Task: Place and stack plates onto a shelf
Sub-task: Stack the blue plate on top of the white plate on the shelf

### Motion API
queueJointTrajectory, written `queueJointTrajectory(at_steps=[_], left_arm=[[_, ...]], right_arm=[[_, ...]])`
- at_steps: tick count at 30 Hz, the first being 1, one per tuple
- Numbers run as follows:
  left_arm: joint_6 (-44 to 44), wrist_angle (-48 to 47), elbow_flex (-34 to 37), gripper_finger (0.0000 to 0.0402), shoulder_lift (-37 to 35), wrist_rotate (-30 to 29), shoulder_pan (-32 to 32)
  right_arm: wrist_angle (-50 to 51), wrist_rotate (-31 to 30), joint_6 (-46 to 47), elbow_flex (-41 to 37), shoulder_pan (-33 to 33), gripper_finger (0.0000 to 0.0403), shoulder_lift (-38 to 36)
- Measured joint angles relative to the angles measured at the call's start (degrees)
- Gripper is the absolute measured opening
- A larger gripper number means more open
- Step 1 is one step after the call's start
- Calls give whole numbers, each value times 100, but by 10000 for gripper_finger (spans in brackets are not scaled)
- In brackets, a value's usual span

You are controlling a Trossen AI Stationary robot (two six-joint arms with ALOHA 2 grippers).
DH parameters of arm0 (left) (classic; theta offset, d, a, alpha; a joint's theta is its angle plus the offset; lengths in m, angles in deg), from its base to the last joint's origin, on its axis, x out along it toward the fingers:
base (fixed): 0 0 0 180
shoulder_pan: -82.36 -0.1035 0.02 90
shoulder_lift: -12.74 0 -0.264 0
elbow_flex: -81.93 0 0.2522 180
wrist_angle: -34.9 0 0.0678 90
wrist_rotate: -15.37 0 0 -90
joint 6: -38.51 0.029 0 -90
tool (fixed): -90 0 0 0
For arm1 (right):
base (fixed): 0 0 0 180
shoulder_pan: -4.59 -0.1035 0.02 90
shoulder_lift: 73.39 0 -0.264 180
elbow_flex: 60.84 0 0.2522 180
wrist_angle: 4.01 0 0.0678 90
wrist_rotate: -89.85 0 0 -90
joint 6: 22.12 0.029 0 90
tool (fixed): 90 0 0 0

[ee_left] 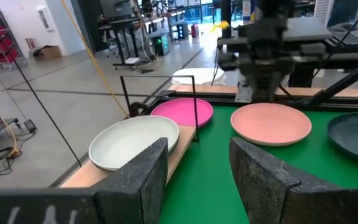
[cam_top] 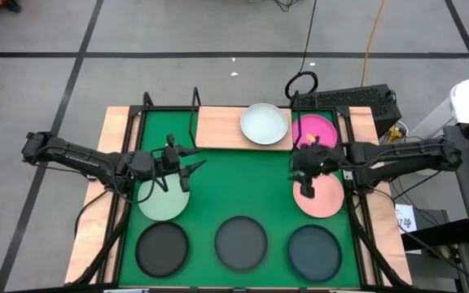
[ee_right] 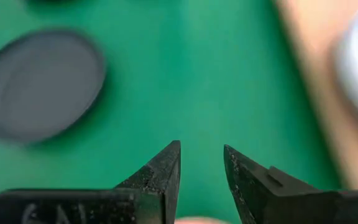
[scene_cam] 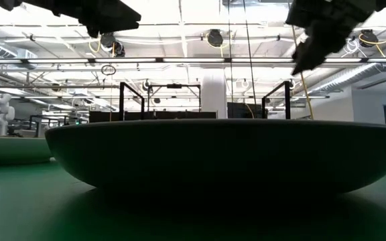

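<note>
On the shelf [cam_top: 218, 128], a light-wood board at the mat's far edge, lies a mint plate [cam_top: 265, 124]; a magenta plate [cam_top: 317, 130] lies on the mat to the shelf's right. A light pink plate [cam_top: 322, 199] and a second mint plate [cam_top: 163, 201] rest flat on the green mat. Three dark grey plates [cam_top: 241, 242] sit in a row along the near edge. My left gripper [cam_top: 190, 171] hangs open above the mat, just past the mint plate's far rim. My right gripper [cam_top: 302, 173] is open over the pink plate's far-left rim, whose pink edge [ee_right: 191, 220] shows between the fingers. In the low view it [scene_cam: 301, 60] is well above the table.
Black rod uprights [cam_top: 195, 102] stand at the shelf's ends and by the mat's far corners. A dark keyboard-like device [cam_top: 357, 99] and cables lie beyond the shelf. The mat's middle [cam_top: 243, 183] holds no plate. In the low view a dark plate [scene_cam: 226, 157] fills the foreground.
</note>
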Motion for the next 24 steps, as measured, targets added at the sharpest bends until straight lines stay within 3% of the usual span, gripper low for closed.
queueJointTrajectory(at_steps=[5,12,24], left_arm=[[-2,-16,-1,177,4,4,0],[-39,-21,0,177,4,7,-2],[-279,-31,-1,177,9,33,5]], right_arm=[[303,223,566,2,-644,105,372],[211,1415,925,2,-1389,105,1064],[-200,1732,607,2,-1931,106,2452]])
